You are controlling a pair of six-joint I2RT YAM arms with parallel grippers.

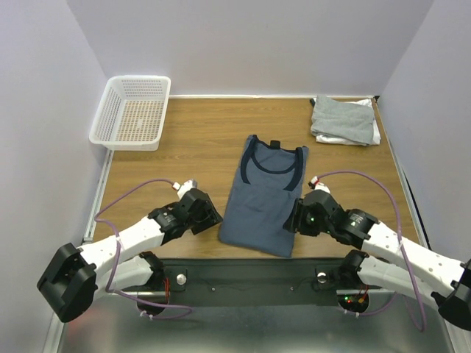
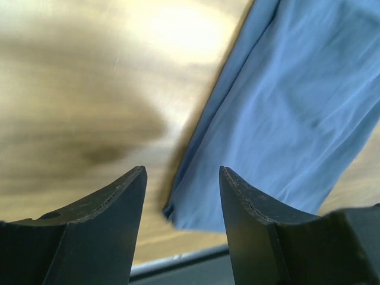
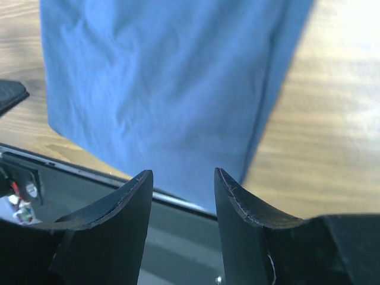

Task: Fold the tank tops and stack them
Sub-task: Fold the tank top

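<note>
Wooden desk (image 1: 199, 140) with the navy tank top (image 1: 263, 202) flat at centre; I hold left gripper (image 2: 181, 178) and right gripper (image 3: 181, 178), jaws part open, at its hem corners, and should pinch both evenly.

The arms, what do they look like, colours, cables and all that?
White shells with black joints. A purple cable loops along the left arm and the right arm. The left gripper and right gripper have two black, curved, tapering fingers each.

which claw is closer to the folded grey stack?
Right. Right claw at the navy top's right hem, stack beyond it; left claw at the left hem, farther.
</note>
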